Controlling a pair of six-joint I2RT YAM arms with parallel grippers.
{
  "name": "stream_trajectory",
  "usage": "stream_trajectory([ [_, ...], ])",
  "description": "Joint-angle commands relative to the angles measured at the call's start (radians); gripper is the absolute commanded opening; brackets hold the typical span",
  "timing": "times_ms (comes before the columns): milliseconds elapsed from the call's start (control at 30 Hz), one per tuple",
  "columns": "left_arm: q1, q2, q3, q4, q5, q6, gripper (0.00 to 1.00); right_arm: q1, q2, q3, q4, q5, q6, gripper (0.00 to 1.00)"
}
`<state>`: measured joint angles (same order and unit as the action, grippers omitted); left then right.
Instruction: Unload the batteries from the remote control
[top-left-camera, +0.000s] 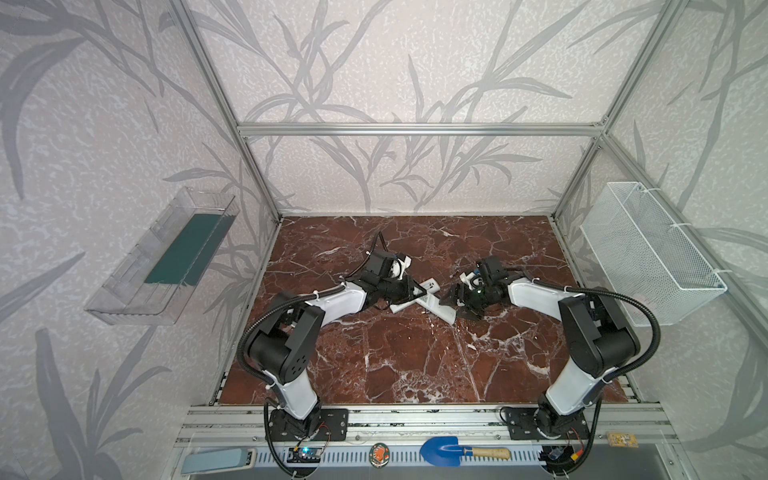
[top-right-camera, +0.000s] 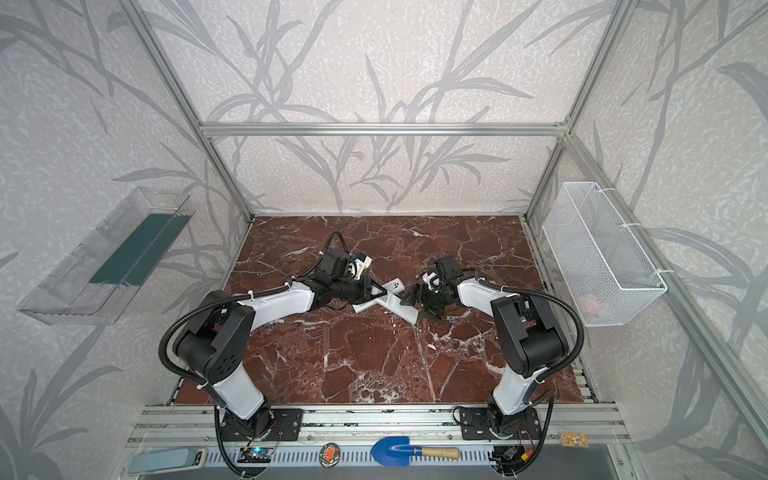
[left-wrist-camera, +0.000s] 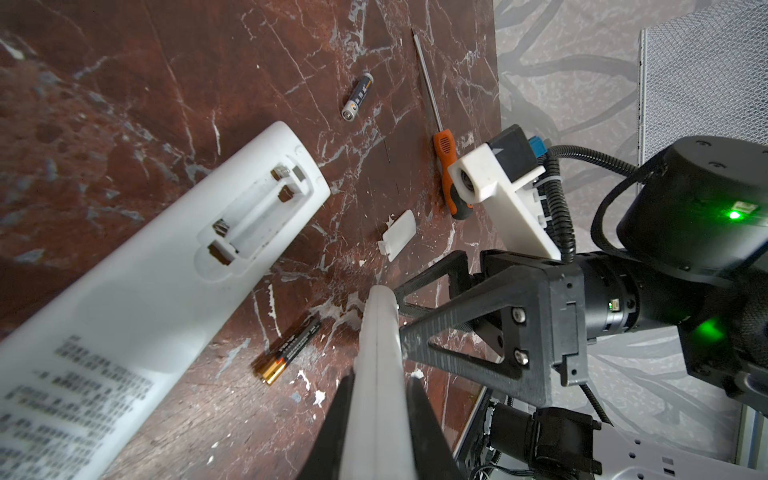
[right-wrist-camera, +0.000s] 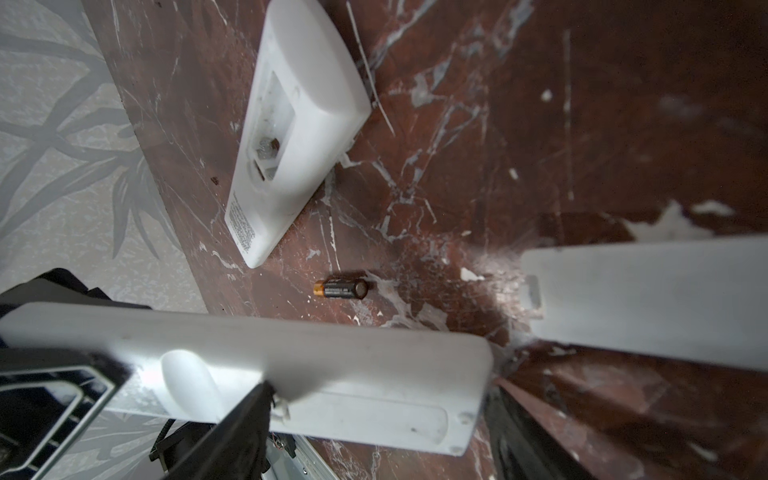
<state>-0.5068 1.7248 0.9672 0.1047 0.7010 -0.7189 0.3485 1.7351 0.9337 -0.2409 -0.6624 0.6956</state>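
My left gripper (left-wrist-camera: 380, 376) is shut on a white remote control (right-wrist-camera: 332, 365) seen edge-on in the left wrist view; its battery cover (right-wrist-camera: 365, 415) sits in place. My right gripper (right-wrist-camera: 380, 386) is open, its jaws astride that remote's end, one finger (right-wrist-camera: 237, 432) touching the cover's edge. In both top views the grippers (top-left-camera: 415, 291) (top-left-camera: 451, 305) meet over crossed white remotes (top-right-camera: 392, 305). Another remote (left-wrist-camera: 166, 266) lies beside it, its compartment open and empty. Two batteries lie loose on the table: a grey one (left-wrist-camera: 357, 96) and a black-and-gold one (left-wrist-camera: 291, 351) (right-wrist-camera: 340, 289).
A loose white cover (left-wrist-camera: 399, 235) and an orange-handled screwdriver (left-wrist-camera: 446, 166) lie by my right wrist. A white wire basket (top-left-camera: 652, 253) hangs right, a clear tray (top-left-camera: 166, 257) left.
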Motion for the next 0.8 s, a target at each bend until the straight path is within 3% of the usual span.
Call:
stream_trajectory([
  [0,-0.017,0.014,0.027,-0.001,0.006,0.01,0.0,0.023,0.042,-0.02,-0.043,0.033,-0.042,0.78],
  [767,-0.031,0.028,0.045,-0.007,-0.004,0.01,0.0,0.075,0.072,0.012,-0.13,0.088,-0.109,0.79],
])
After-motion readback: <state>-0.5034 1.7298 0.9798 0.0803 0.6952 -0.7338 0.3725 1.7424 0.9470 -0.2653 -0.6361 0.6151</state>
